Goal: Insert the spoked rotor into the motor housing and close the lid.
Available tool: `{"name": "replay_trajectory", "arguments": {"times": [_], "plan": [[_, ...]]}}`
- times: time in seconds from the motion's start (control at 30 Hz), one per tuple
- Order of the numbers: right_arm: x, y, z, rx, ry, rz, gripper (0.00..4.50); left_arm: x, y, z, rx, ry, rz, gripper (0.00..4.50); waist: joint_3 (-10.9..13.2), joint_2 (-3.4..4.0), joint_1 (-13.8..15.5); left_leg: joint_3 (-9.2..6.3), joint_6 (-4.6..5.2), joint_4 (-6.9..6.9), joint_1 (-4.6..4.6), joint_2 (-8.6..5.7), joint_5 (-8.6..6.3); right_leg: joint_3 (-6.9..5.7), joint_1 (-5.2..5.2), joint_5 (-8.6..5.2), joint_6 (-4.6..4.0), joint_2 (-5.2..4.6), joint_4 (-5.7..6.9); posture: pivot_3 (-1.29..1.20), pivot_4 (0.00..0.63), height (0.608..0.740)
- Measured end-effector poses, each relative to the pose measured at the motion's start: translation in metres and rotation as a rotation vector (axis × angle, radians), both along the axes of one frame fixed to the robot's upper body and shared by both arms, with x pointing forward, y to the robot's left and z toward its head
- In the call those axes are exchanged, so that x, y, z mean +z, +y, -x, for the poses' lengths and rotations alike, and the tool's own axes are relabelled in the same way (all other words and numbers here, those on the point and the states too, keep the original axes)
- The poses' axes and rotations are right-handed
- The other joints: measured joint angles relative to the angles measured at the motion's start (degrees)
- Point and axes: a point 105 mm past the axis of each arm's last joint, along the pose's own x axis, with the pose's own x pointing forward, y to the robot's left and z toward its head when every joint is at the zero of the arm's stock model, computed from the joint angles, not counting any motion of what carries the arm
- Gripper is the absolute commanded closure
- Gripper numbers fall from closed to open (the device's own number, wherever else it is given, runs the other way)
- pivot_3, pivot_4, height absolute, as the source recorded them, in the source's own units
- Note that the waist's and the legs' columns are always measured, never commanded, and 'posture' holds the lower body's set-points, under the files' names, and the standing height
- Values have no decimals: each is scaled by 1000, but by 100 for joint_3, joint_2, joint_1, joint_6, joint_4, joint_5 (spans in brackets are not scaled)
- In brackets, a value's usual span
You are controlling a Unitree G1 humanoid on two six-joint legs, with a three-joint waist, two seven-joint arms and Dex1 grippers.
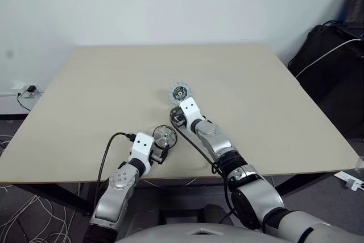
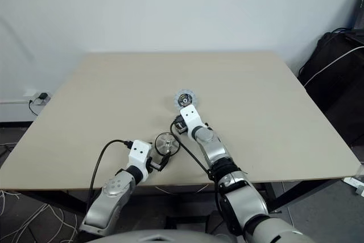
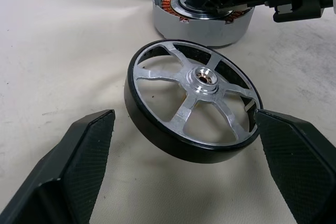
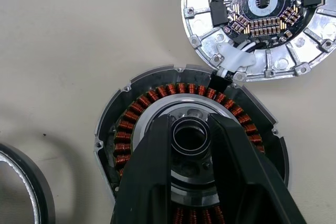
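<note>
Spoked rotor [image 3: 195, 106]: thin black rim, bright silver spokes meeting a small round hub, lying on the beige table [image 1: 85, 95] with one edge tipped up a little. Sits between the two black fingers [image 3: 79, 156] of the left gripper [image 3: 178, 171], spread wide to either side of the rim and not touching it.

Motor housing [image 4: 157, 103]: round grey shell, ring of copper-brown coils around a silvery centre with a dark ring in the middle. Just beyond the rotor, close beside it. Straddled from above by the right gripper [image 4: 191, 129], fingers drawn narrow on either side of the centre ring (contact with it impossible to confirm).

Lid [image 4: 257, 19]: silvery disc lying inner face up, circuit parts and a dark hub showing, edge touching the housing rim on its far side.

Near half of the housing hidden under the right fingers; lid cut off in the right wrist view; housing barely visible behind the right wrist in the head views.
</note>
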Motion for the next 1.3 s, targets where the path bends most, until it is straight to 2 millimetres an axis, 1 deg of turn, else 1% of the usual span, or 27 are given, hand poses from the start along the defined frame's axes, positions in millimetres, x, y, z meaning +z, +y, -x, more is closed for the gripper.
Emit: {"name": "replay_trajectory", "arguments": {"times": [0.07,0.1,0.2,0.33,0.43,0.57,0.63,0.67,0.77,0.97,1.3], "plan": [[0,0,0,2,0,0,3041,0,0,0,0,1,0,0,0,0,-1,0,0,-1,0,0,0,0,0,0,0,-4,0,0,0,740],[0,0,0,2,-1,0,2828,0,0,0,1,1,0,0,0,0,-1,0,0,-1,0,0,0,1,-1,0,0,-8,0,0,0,740],[1,-3,-2,-8,-7,3,1864,-1,1,1,3,5,0,0,-1,1,-21,0,-1,-1,0,1,0,2,-2,0,-1,-14,0,0,0,740],[2,-3,-3,-9,-14,-2,1864,-2,0,2,4,6,0,0,0,1,-43,0,-2,-5,0,2,0,2,-5,1,-1,-18,0,0,0,740],[6,-1,-2,1,-22,-31,2440,-2,1,2,4,6,0,0,0,2,-45,0,-2,-6,-1,3,1,2,-6,1,-2,-19,0,0,0,740],[22,1,-4,3,-67,-87,3719,-2,0,2,4,6,1,0,0,1,-40,0,-2,-6,-1,1,1,2,-5,1,-1,-23,-1,0,0,740],[26,2,-3,2,-74,-100,4358,-2,0,2,3,5,2,0,0,1,-38,-1,-2,-6,-1,2,0,2,-5,1,-2,-24,-1,0,0,740],[27,3,-1,1,-72,-106,4477,-1,0,2,2,5,3,0,0,1,-37,-1,-2,-6,-1,2,0,2,-6,1,-2,-24,-1,0,0,740],[26,5,0,-1,-61,-103,4477,-1,-1,2,-1,5,5,0,0,2,-37,-1,-2,-6,-1,2,0,3,-6,1,-2,-25,0,0,0,740],[19,3,1,-23,-61,-17,4477,-1,-3,2,-2,5,9,0,0,1,-37,-1,-2,-6,-2,1,0,2,-7,1,-2,-28,0,0,0,740],[13,3,0,-20,-46,23,4477,-3,-1,3,14,9,8,0,0,2,-37,-1,-2,-7,-2,1,0,2,-8,1,-2,-28,0,0,0,740]]}}
